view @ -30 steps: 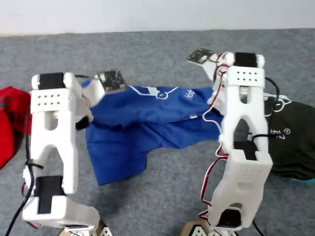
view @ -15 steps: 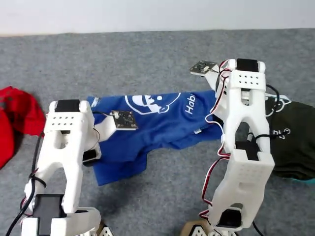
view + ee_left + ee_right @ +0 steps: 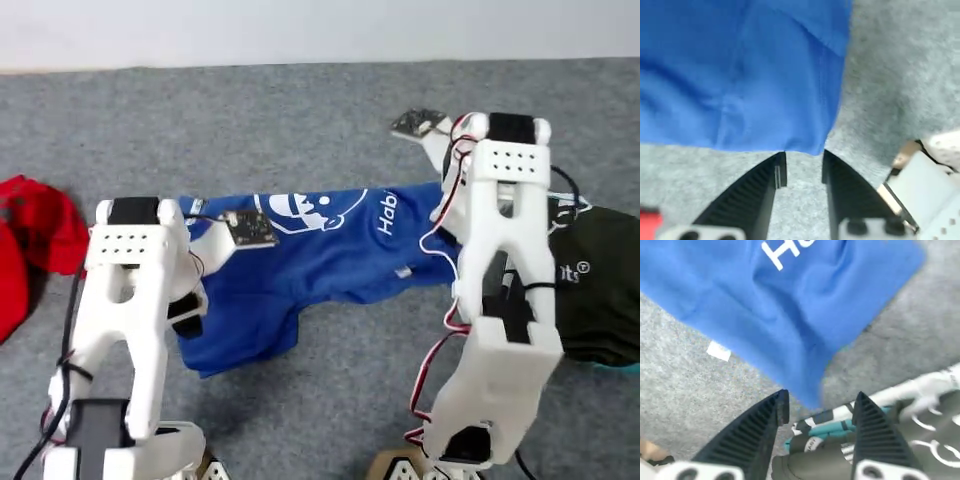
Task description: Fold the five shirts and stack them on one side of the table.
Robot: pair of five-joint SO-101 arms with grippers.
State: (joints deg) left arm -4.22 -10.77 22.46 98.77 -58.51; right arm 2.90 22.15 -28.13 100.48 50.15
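Note:
A blue shirt (image 3: 320, 250) with a white print lies spread across the middle of the grey table (image 3: 300, 110). My left arm (image 3: 130, 290) stands over its left part. In the left wrist view my left gripper (image 3: 800, 167) is open, its tips just off the hem of the blue shirt (image 3: 740, 75). My right arm (image 3: 500, 230) stands over the shirt's right end. There my right gripper (image 3: 822, 407) is open wide, and a corner of the blue shirt (image 3: 805, 305) lies between its fingers. A red shirt (image 3: 30, 235) lies crumpled at the left edge.
A dark folded shirt (image 3: 595, 280) with a teal one under it lies at the right, close beside my right gripper; the right wrist view shows the dark shirt (image 3: 840, 450). A white tag (image 3: 718, 351) lies at the edge of the blue shirt.
My left arm came from the back left toward the front, and the bunched blue shirt got spread flat with its print up. The right arm shifted slightly right.

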